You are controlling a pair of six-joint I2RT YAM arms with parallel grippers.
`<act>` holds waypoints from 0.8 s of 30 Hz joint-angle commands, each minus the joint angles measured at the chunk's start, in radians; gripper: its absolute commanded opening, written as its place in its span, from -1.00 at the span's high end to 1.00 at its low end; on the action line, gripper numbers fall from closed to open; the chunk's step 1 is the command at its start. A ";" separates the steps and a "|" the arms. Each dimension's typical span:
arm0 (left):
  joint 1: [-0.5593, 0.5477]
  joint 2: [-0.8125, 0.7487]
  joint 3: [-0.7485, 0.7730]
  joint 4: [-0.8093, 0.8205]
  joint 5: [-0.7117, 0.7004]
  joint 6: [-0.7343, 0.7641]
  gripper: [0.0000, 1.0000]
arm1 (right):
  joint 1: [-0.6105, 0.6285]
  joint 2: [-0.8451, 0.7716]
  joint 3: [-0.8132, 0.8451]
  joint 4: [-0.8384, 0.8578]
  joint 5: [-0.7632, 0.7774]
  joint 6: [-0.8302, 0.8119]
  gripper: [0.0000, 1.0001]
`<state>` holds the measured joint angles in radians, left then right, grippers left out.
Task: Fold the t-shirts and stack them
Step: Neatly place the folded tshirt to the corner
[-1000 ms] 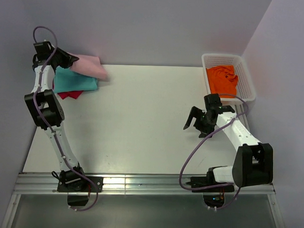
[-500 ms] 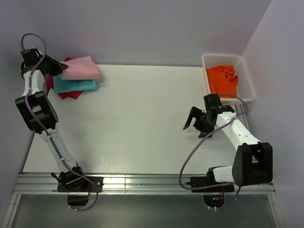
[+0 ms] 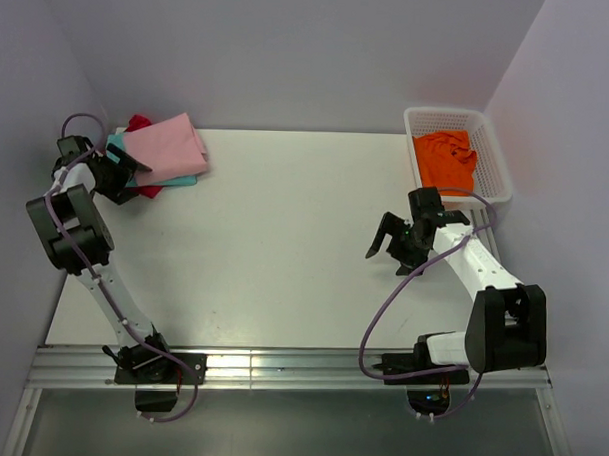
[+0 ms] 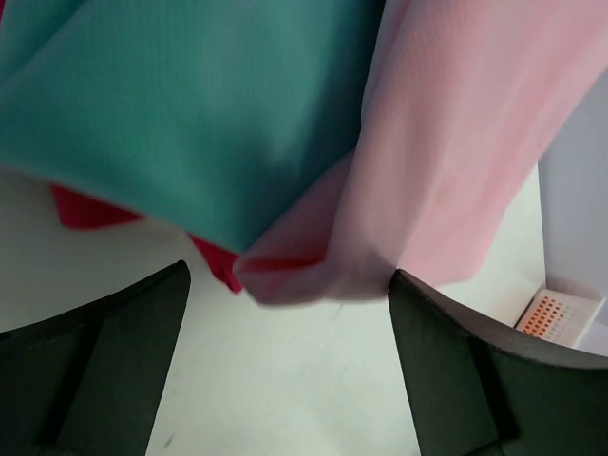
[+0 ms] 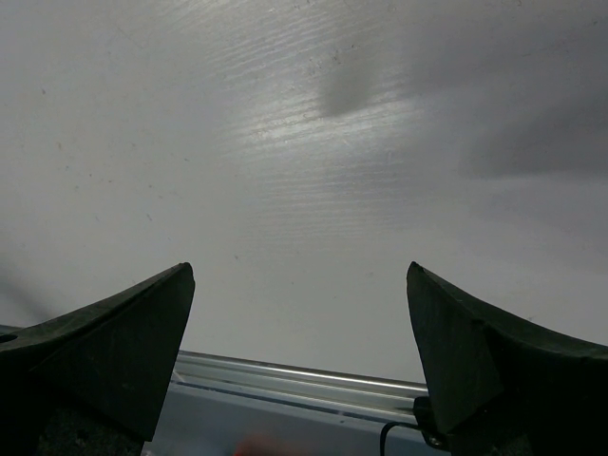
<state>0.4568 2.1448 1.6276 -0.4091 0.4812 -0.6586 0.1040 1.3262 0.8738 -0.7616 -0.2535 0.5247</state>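
Currently, left gripper (image 4: 290,277): fingers are held wide apart at the left edge of the pile, nothing clamped; a corner of the pink fold is seen between them.
Right gripper (image 5: 300,271): jaws are spread wide over the bare table (image 3: 284,237), nothing held.
Pink t-shirt (image 3: 169,146): folded and laid on top of the pile, far left corner.
Teal t-shirt (image 4: 171,104): laid under the pink one.
Red t-shirt (image 4: 84,207): placed lowest, only edges seen.
Orange t-shirt (image 3: 445,158): crumpled inside the white basket (image 3: 444,112), far right.
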 commanded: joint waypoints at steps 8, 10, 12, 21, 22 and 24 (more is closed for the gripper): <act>-0.015 -0.443 -0.187 0.056 -0.065 -0.009 -0.79 | 0.022 -0.087 0.056 -0.016 0.023 0.012 -1.00; -0.020 -0.541 -0.251 0.046 -0.119 -0.007 -0.80 | 0.034 -0.119 0.076 -0.034 0.043 0.008 -1.00; -0.039 -0.609 -0.331 0.042 -0.147 -0.024 -0.79 | 0.042 -0.146 0.108 -0.056 0.056 0.003 -1.00; -0.389 -0.972 -0.609 -0.040 -0.308 -0.041 -0.77 | 0.126 -0.347 0.189 -0.055 0.103 -0.018 -1.00; -0.406 -1.047 -0.638 -0.040 -0.294 -0.050 -0.76 | 0.137 -0.399 0.185 -0.045 0.111 -0.019 -1.00; -0.455 -1.094 -0.679 -0.088 -0.335 -0.047 -0.73 | 0.172 -0.450 0.177 -0.027 0.144 -0.014 -1.00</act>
<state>0.0399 1.1553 0.9852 -0.4454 0.2268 -0.6865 0.2371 0.9573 1.0225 -0.8082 -0.1619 0.5251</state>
